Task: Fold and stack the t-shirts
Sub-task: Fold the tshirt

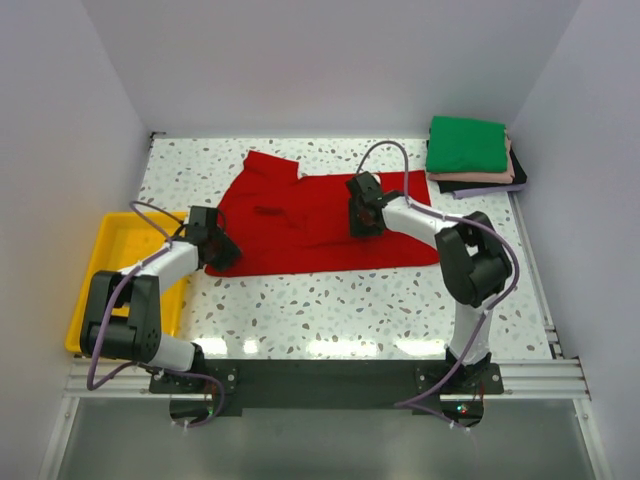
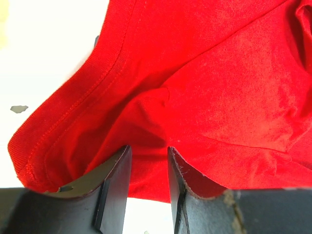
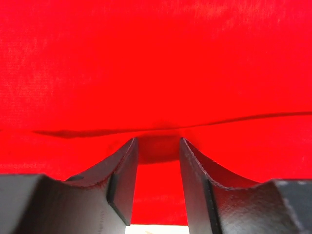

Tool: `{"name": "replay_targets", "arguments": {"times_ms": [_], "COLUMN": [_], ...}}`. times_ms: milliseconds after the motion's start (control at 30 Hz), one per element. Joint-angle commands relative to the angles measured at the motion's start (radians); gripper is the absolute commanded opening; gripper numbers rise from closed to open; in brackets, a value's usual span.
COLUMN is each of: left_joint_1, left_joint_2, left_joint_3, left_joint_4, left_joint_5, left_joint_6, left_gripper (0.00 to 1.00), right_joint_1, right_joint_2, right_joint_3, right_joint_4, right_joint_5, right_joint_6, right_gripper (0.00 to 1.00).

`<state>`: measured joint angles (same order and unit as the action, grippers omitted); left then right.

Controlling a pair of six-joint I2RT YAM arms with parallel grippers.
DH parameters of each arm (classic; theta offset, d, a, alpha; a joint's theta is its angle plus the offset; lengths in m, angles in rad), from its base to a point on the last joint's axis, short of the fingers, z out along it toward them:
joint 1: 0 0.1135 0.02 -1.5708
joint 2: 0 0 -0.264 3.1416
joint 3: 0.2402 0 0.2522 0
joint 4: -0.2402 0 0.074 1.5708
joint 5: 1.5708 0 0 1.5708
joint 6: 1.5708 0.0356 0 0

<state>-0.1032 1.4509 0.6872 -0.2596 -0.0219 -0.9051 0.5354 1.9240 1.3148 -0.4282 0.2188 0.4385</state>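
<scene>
Seen only from above: red t-shirt (image 1: 300, 225) spread over the middle of the speckled desk (image 1: 350, 300), one sleeve pointing to the far left. At the far right corner, a folded stack with green t-shirt (image 1: 466, 145) on top and pale pink, lavender and dark edges peeking out beneath. Yellow tray (image 1: 110, 260) at the left edge, well apart from the stack.

Seen only at the wrists: left end effector (image 2: 148, 151) at the shirt's near left corner, hem stitching curving past it, a pucker of red cloth between the open fingers, not clamped. Right end effector (image 3: 158, 144) low over the shirt's middle, fingers apart, a shadowed tuck of cloth between the tips below a long crease. Cannot tell whether gripped or loose.

Left arm folded tight at the elbow, forearm reaching right past the tray. Right arm bent at its elbow, forearm stretched left and away, wrist tipped down onto the cloth.
</scene>
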Motion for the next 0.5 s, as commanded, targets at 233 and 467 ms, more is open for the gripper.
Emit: {"name": "replay_targets", "arguments": {"times_ms": [233,467], "left_joint_1": [0.03,0.062], "left_joint_2": [-0.047,-0.043], "left_joint_3": [-0.025,-0.067], "left_joint_4": [-0.015,0.006], "left_joint_5": [-0.001,0.017], "left_joint_6": [0.017,0.012], "left_gripper": [0.42,0.42], "right_joint_1": [-0.054,-0.052], "right_joint_2": [-0.028,-0.125], "right_joint_3": [0.084,-0.066], "right_joint_4": [-0.014,0.013], "right_joint_5": [0.005,-0.042], "right_joint_6": [-0.031,0.012], "right_gripper": [0.52,0.55]}}
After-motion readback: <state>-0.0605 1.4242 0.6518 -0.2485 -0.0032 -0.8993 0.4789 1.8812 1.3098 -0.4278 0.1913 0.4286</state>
